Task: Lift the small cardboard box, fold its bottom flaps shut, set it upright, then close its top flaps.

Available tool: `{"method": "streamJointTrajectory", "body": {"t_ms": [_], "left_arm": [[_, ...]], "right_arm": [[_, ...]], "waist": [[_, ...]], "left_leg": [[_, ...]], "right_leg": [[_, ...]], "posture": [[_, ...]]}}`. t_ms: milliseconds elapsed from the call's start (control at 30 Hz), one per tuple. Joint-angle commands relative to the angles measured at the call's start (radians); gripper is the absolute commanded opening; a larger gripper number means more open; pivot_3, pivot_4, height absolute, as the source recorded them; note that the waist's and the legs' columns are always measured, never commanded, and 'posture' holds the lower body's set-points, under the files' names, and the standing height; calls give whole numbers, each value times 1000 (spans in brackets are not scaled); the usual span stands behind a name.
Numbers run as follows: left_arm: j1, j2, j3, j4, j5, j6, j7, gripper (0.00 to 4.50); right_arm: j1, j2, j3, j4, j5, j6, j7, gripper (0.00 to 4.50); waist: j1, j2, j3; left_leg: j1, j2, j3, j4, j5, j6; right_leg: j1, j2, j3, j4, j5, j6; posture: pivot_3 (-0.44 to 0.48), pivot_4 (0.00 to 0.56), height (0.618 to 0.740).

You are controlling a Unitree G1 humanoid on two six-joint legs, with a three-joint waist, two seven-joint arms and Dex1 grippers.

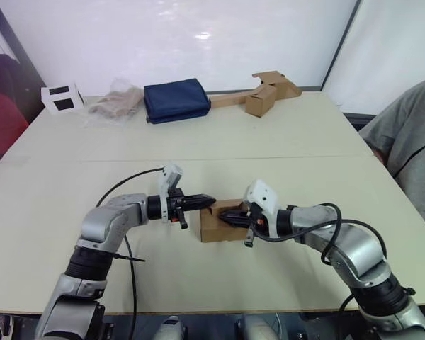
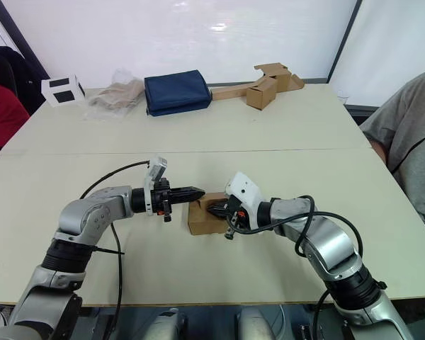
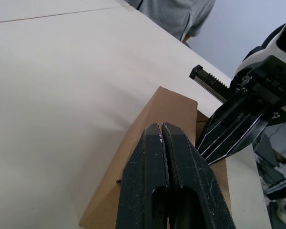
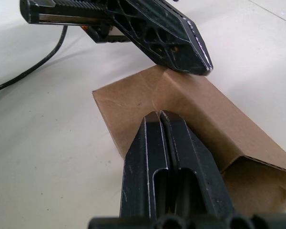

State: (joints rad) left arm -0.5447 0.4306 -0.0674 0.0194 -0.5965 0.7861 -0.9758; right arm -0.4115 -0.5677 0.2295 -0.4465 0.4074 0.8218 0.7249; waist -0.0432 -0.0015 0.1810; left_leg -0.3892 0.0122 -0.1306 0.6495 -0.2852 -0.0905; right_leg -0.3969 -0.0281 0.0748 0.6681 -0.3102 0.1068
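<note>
We have both claws clenched empty, the left gripper point(image 1: 207, 200) and the right gripper point(image 1: 225, 217) pressing blunt tips from opposite sides onto the small cardboard box point(image 1: 218, 228) (sitting near the table's point(image 1: 283, 142) front edge), presumably to push its flaps shut.

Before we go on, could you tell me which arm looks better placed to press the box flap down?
Probably right: the right gripper, shut, lies over the box top, while the left gripper, shut, only reaches its left edge.
</note>
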Motion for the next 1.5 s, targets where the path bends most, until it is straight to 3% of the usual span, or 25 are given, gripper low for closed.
{"method": "streamJointTrajectory", "body": {"t_ms": [33, 233, 600, 767, 900, 1500], "left_arm": [[1, 4, -5, -40, -1, -4, 0, 30], [-10, 6, -12, -59, 6, -13, 3, 30], [11, 76, -158, -34, 175, -169, -64, 30], [-12, 34, -51, -48, 63, -91, -41, 30], [-48, 39, -19, -86, 56, -78, -17, 30], [-22, 115, -215, -209, 220, -113, -18, 30]], "right_arm": [[-21, 8, -13, 0, -13, -14, -17, 0], [-24, 24, -14, 15, -17, -38, -22, 0], [7, -12, -89, -39, 103, 27, 42, 0], [-8, 4, -174, -19, 143, 29, 9, 0], [-26, 0, -200, 21, 119, 3, -17, 0], [-8, -52, -52, 40, -2, -68, 22, 0]], "waist": [[0, 0, 0], [0, 0, 0], [0, 0, 0], [0, 0, 0], [0, 0, 0], [-1, 0, 0]], "left_leg": [[0, 0, 0, 0, 0, 0], [0, 0, 0, 0, 0, 0], [0, 0, 0, 0, 0, 0], [0, 0, 0, 0, 0, 0], [0, 0, 0, 0, 0, 0], [0, 0, 0, -1, 0, 0]], "right_leg": [[0, 0, 0, 0, 0, 0], [0, 0, 0, 0, 0, 0], [0, 0, 0, 0, 0, 0], [0, 0, 0, 0, 0, 0], [0, 0, 0, 0, 0, 0], [0, 0, 0, 0, 0, 0]], "posture": [[0, 150, 740], [0, 150, 740], [0, 150, 740], [0, 150, 740], [0, 150, 740], [0, 150, 740]]}}
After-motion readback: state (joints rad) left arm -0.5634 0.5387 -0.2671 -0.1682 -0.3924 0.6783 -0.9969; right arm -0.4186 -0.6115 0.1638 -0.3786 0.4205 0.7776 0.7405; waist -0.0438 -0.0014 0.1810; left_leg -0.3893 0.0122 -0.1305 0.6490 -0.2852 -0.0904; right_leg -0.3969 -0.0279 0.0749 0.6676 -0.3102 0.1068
